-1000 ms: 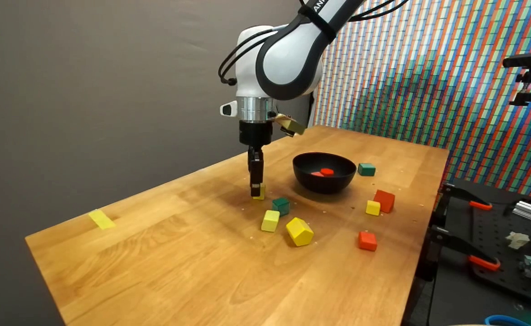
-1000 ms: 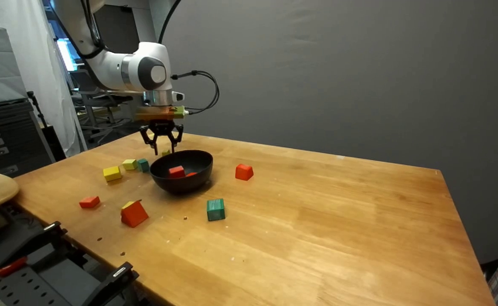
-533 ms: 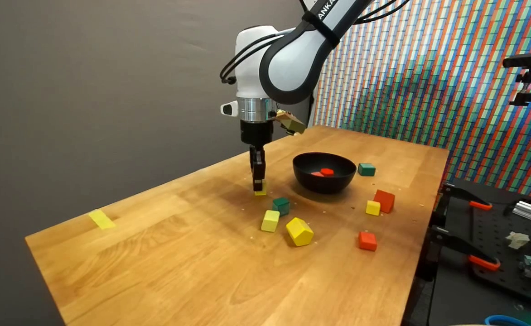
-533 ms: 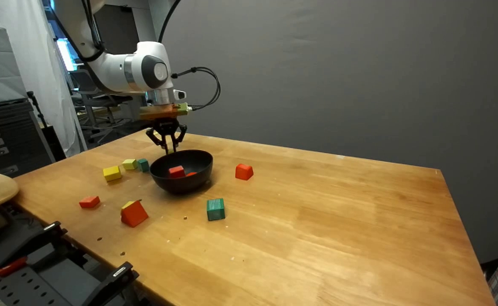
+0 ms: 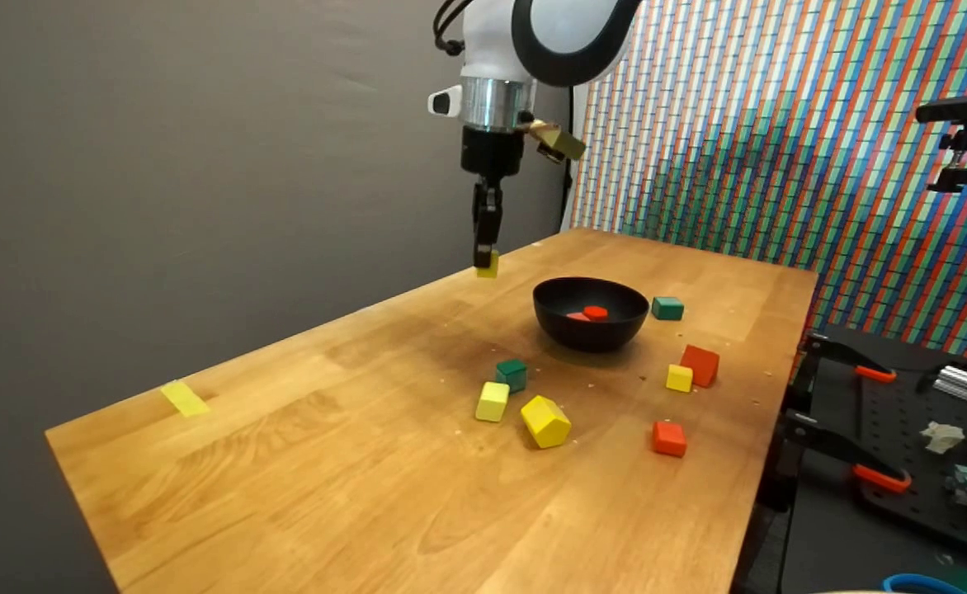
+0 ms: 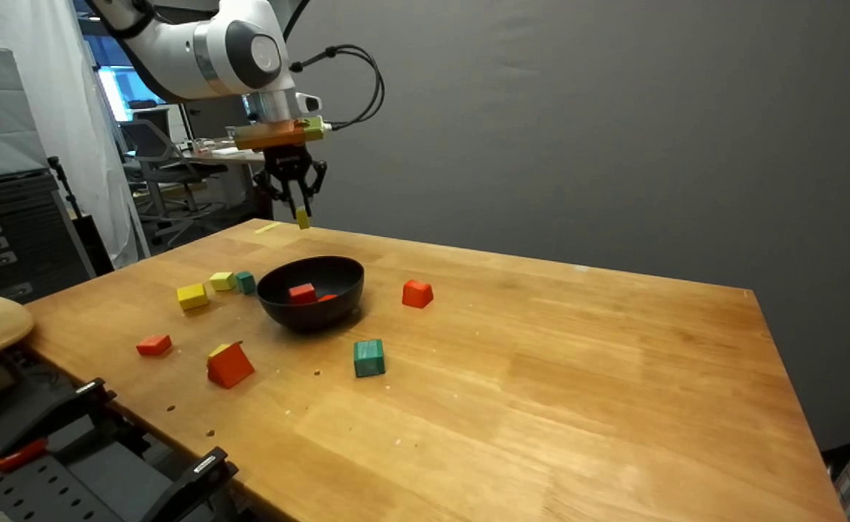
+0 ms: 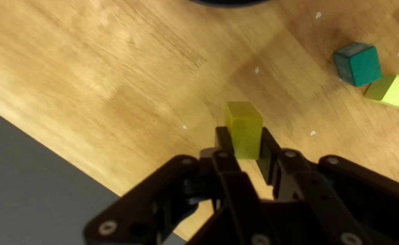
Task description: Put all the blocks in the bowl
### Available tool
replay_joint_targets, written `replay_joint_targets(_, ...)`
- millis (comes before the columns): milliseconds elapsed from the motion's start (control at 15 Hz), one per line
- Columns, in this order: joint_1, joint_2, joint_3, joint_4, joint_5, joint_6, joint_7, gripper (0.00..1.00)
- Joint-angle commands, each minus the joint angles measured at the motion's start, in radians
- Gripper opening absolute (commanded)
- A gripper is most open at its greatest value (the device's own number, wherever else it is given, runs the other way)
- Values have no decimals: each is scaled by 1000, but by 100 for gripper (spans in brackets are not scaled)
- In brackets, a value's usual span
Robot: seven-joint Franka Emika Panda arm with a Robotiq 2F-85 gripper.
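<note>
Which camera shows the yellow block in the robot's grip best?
The wrist view: there the yellow block looks biggest, held in the gripper, at least two faces showing. Both exterior views show it small, at the gripper's tips.

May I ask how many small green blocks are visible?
2: one green block beside the pale yellow block, another green block opposite, across the round black bowl, which may hide more.

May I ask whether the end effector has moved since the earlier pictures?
Yes: the end effector has risen, judged against the black bowl in both exterior views.
</note>
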Motion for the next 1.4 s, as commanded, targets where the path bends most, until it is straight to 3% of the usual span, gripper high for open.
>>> replay_joint_targets(0,-66,-202,-7,-208,71,13,-10,8)
replay_joint_targets(400,-124,-246,1,-346,308,63,-136,8)
replay_joint_targets(533,-125,-241,7,-363,360,90,-172,29)
replay_joint_targets(600,-124,-244,8,-372,379,105,-183,49)
replay_joint_targets(1000,-104,-295,24,-395,373,172,-214,94)
replay_joint_targets(1067,-98,-303,35,-392,381,175,-227,100)
replay_joint_targets(1333,-50,-281,73,-368,369,175,-266,100)
